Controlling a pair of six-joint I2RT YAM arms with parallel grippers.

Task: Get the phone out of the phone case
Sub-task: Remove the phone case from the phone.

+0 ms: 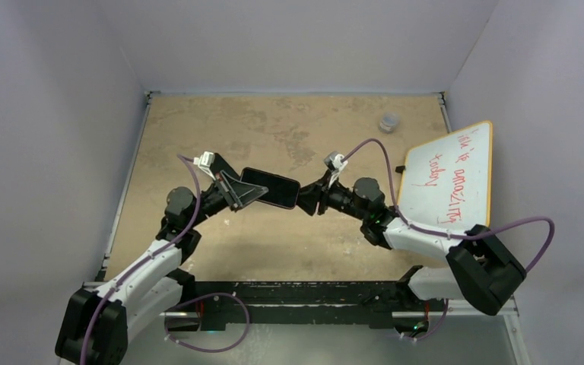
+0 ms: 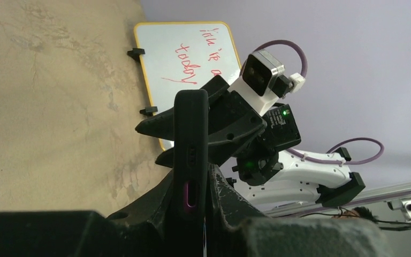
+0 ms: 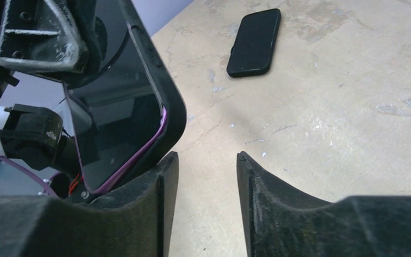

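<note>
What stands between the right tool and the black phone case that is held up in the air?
Nothing visible does. The right tool is open right beside the end of the black phone case, which the left tool grips above the tan table.

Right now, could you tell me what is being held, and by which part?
The left gripper clamps the cased phone by one end; the right gripper holds nothing.

Left end effector holds the phone case (right end effector adjacent).
</note>
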